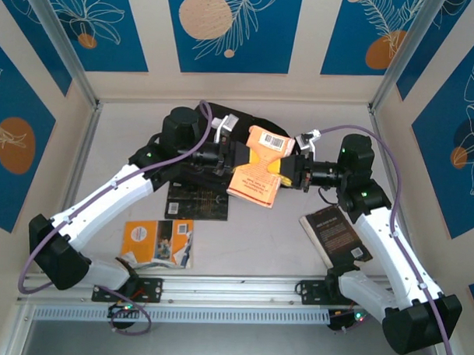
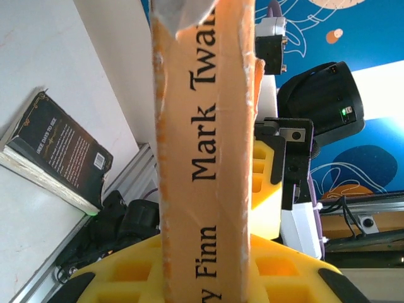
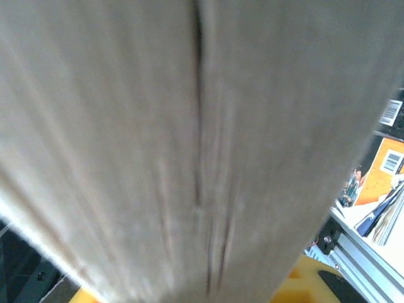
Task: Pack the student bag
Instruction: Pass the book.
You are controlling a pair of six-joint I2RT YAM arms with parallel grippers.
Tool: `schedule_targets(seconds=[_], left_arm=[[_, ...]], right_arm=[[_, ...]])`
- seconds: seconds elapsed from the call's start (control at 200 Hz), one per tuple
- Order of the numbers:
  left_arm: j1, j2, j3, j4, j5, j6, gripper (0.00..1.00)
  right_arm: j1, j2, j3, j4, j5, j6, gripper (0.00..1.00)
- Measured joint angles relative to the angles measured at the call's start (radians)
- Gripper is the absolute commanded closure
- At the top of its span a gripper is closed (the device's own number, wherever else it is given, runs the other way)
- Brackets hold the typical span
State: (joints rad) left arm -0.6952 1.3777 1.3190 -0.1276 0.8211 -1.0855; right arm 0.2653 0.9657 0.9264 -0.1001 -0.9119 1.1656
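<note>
An orange paperback [image 1: 259, 172] hangs above the table's middle, held from both sides. My left gripper [image 1: 238, 156] is shut on its spine side. In the left wrist view the spine [image 2: 205, 158], lettered "Mark Twain" and "Finn", runs up between the yellow fingers [image 2: 126, 278]. My right gripper [image 1: 293, 170] is shut on the opposite edge. The book's pale page edges [image 3: 189, 139] lie close to the right wrist camera, with a yellow finger [image 3: 306, 285] below them. The student bag [image 1: 258, 122], black and soft, lies behind the grippers, mostly hidden by the arms.
A flat dark book with gold print [image 1: 197, 199] lies under the left arm. An orange-and-black book [image 1: 158, 241] sits near the front left. A black book [image 1: 340, 236] lies beside the right arm. An aluminium rail [image 1: 233, 290] runs along the near edge, and walls enclose the table.
</note>
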Motion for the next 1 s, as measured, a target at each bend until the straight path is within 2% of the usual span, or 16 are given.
schedule_targets(seconds=[0.065, 0.165, 0.31, 0.42, 0.58, 0.7, 0.83, 1.0], left_arm=[[-0.002, -0.004, 0.0, -0.007, -0.026, 0.016, 1.0], [-0.008, -0.026, 0.001, -0.006, -0.138, 0.021, 1.0], [-0.02, -0.072, 0.0, 0.031, -0.369, -0.014, 1.0], [-0.043, -0.091, -0.003, 0.089, -0.553, -0.059, 1.0], [-0.099, -0.043, 0.037, 0.134, -0.704, -0.095, 1.0], [-0.139, -0.014, 0.048, 0.157, -0.808, -0.118, 1.0], [-0.165, -0.012, 0.048, 0.179, -0.903, -0.137, 1.0], [-0.192, -0.005, 0.048, 0.2, -0.948, -0.14, 1.0]], right_arm=[[0.002, 0.001, 0.003, -0.003, 0.006, 0.003, 0.53], [0.008, 0.001, 0.003, 0.019, 0.023, 0.044, 0.41], [0.019, 0.001, -0.012, 0.169, 0.067, 0.172, 0.32], [0.054, 0.001, -0.042, 0.306, 0.148, 0.272, 0.25], [0.137, 0.026, -0.047, 0.438, 0.286, 0.345, 0.25], [0.193, 0.042, -0.047, 0.49, 0.446, 0.369, 0.29], [0.253, 0.036, -0.048, 0.508, 0.672, 0.36, 0.38], [0.318, 0.007, -0.056, 0.502, 0.918, 0.334, 0.49]])
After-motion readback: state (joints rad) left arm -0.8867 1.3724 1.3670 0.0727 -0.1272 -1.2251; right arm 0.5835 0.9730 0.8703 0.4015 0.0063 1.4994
